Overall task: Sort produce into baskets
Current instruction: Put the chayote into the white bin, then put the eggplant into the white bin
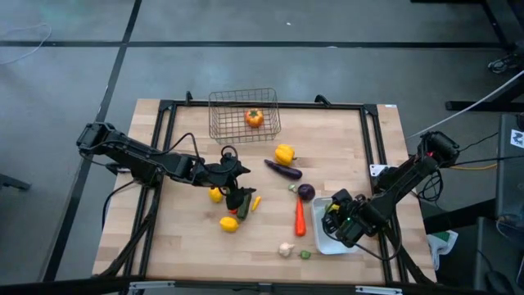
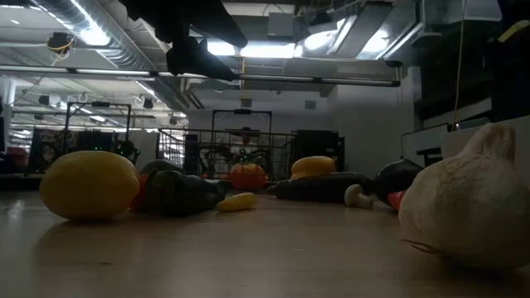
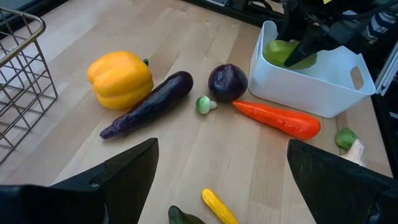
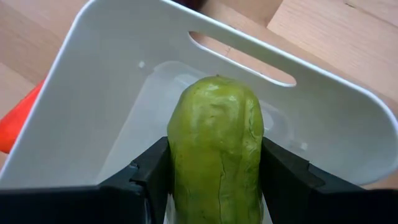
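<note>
The wire basket (image 1: 244, 115) stands at the table's far edge with an orange tomato (image 1: 255, 118) in it. The white tray (image 1: 321, 239) stands at the near right. My right gripper (image 1: 334, 215) reaches into the tray, shut on a light green vegetable (image 4: 216, 149). My left gripper (image 1: 237, 176) is open and empty above two lemons (image 1: 215, 194) (image 1: 229, 224) and a dark cucumber (image 1: 241, 203). A yellow pepper (image 3: 120, 78), eggplant (image 3: 149, 103), purple ball (image 3: 227, 82) and carrot (image 3: 277, 118) lie on the table between the two grippers. My right gripper pinches the green vegetable by its two opposite sides (image 4: 177, 163) between its two fingers. The fingers slant down into the tray from the table's right. The vegetable's free end (image 4: 217, 87) points toward the tray's slotted wall. Whether it rests on the tray floor I cannot tell.
A white garlic (image 1: 285, 249) and a small green piece (image 1: 304, 255) lie near the front edge, left of the tray. A small yellow piece (image 1: 255, 203) lies by the cucumber. The near left part of the table (image 1: 164, 238) is bare wood.
</note>
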